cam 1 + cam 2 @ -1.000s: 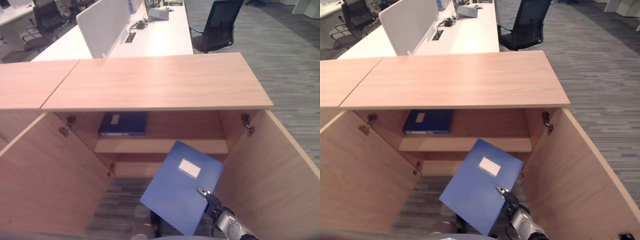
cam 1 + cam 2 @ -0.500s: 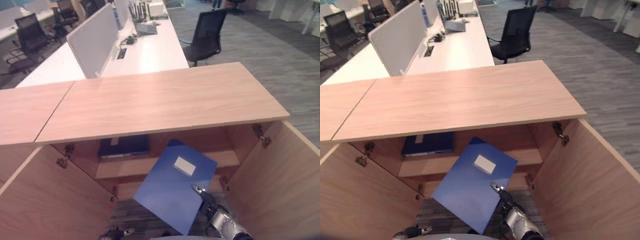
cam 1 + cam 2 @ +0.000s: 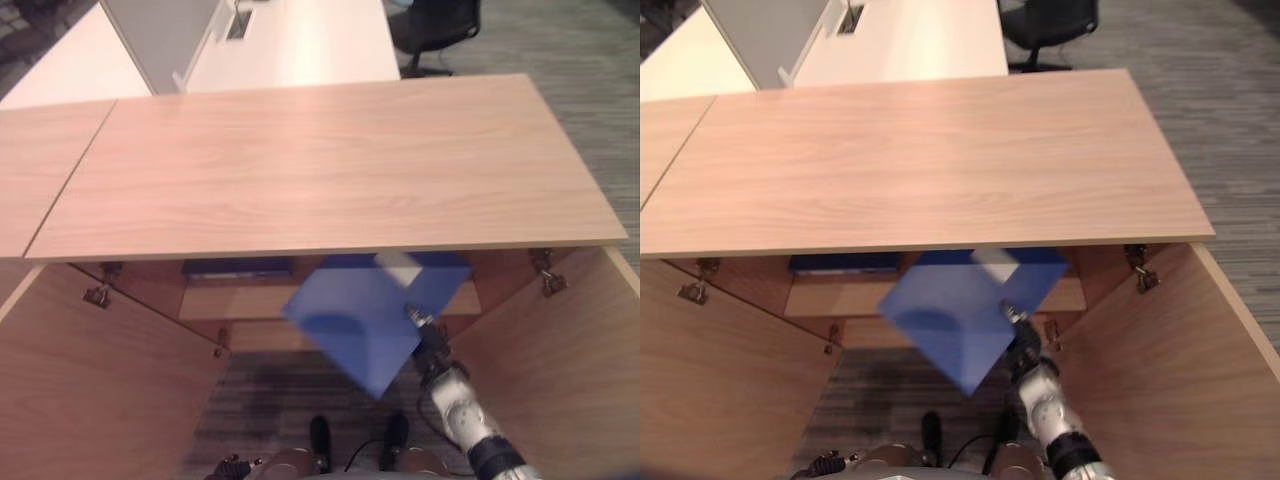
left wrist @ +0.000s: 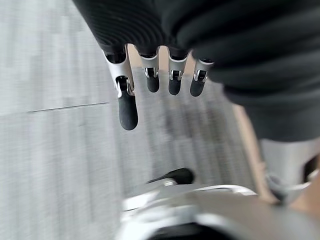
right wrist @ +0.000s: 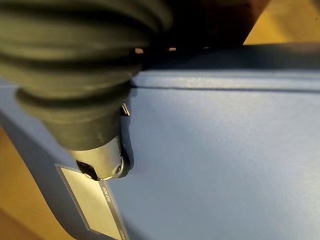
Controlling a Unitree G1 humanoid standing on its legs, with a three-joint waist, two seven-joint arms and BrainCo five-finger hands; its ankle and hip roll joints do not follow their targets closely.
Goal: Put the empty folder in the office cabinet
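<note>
A blue folder (image 3: 365, 315) with a white label (image 3: 398, 268) is held tilted in front of the open office cabinet (image 3: 320, 170), its far edge under the cabinet's wooden top and above the shelf (image 3: 235, 300). My right hand (image 3: 432, 345) is shut on the middle of the folder's near right edge. In the right wrist view the thumb (image 5: 107, 160) presses on the blue cover (image 5: 225, 150) beside the label. My left hand (image 4: 150, 75) hangs over the grey carpet with its fingers straight and nothing in it.
A second, darker blue folder (image 3: 237, 267) lies on the shelf at the left. Both cabinet doors stand open: the left door (image 3: 95, 395) and the right door (image 3: 585, 380). A white desk (image 3: 290, 45) and a black chair (image 3: 435, 25) stand behind the cabinet.
The camera has come closer and looks more steeply down. My right hand has carried the folder forward and up, so its far edge now lies under the cabinet top.
</note>
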